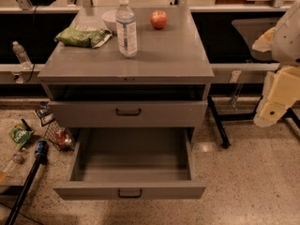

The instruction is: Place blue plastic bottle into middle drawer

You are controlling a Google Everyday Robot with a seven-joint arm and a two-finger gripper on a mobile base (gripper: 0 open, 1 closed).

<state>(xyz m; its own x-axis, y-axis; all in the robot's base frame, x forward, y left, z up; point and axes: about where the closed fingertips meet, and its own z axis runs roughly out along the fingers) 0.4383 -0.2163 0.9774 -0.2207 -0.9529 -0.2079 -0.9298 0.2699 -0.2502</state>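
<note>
The blue plastic bottle (pixel 126 28) stands upright on the grey cabinet top (pixel 164 55), left of centre, clear with a white cap and a pale label. The middle drawer (pixel 93 190), the lowest one, is pulled out wide open and its inside looks empty; its dark handle faces me. My gripper (pixel 274 102), cream-coloured, hangs at the far right of the view, beside the cabinet and well away from the bottle, higher than the cabinet top. It holds nothing that I can see.
A red apple (pixel 159 19), a white bowl (pixel 108 18) and a green snack bag (pixel 82 36) share the cabinet top. The upper drawer front (pixel 164 114) is shut. A small bottle (pixel 21 54) stands far left. Litter (pixel 21 135) and a black pole (pixel 23 186) lie on the floor left.
</note>
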